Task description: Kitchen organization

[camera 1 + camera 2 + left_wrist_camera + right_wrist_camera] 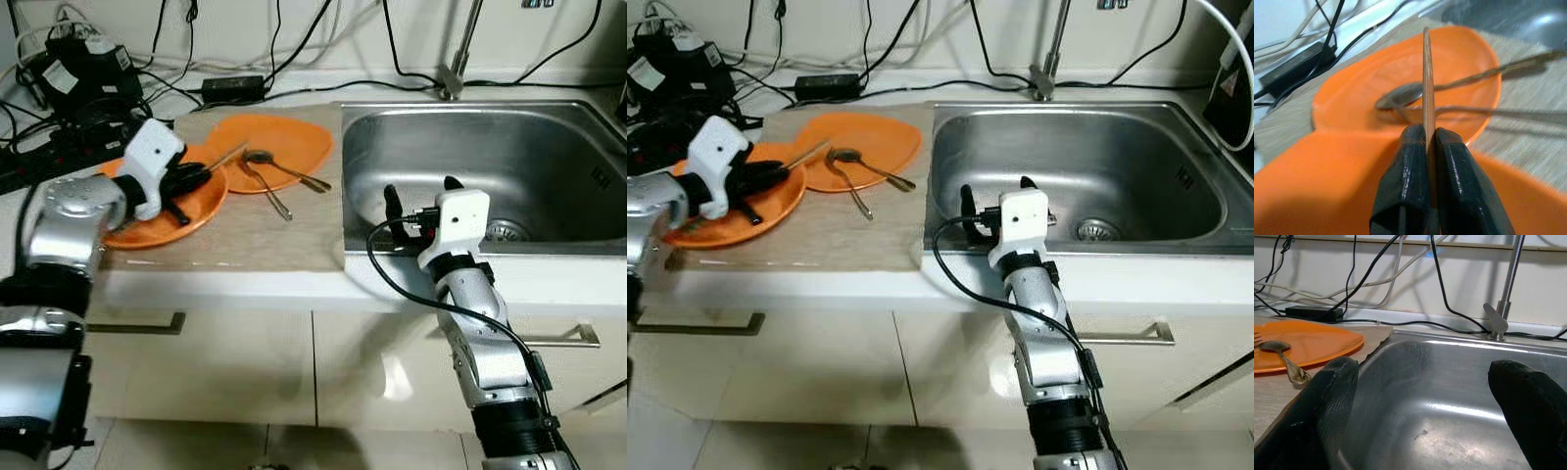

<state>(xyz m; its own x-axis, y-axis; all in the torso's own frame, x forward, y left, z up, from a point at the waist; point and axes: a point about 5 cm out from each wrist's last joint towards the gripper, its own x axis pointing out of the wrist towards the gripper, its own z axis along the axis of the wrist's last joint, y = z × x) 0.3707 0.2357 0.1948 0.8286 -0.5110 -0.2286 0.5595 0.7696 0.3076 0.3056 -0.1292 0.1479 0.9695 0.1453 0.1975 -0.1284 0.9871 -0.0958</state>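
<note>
1. Two orange plates lie on a beige mat [294,245] on the counter, left of the sink [549,147]. The near plate [157,220] sits toward the mat's left edge; the far plate [284,142] sits behind it and nearer the sink, and their rims overlap.
2. The left gripper [191,181] hovers over the near plate with its two black fingers [1410,181] clamped on a thin flat utensil [1427,83]. The left wrist view shows it edge-on, pinched between the pads and pointing toward the far plate. What kind of utensil it is I cannot tell from that edge.
3. In the head views the held piece appears as a slim pale strip [227,155] slanting up from the fingers toward the far plate's rim.
4. A spoon [284,168] lies across the far plate, bowl toward the plate's middle and handle running out toward the sink side. A fork [266,191] lies beside it, its handle reaching past the plate's rim onto the mat.
5. The right gripper [423,201] rests at the sink's front-left corner, fingers spread wide apart with nothing between them. The right wrist view looks between the two fingertips [1327,396] into the steel basin, with the tap's [1503,308] base at the back rim.
6. A black power adapter [233,88] and several cables [294,59] lie along the wall behind the mat. Dark equipment [83,73] sits at the counter's back left.
</note>
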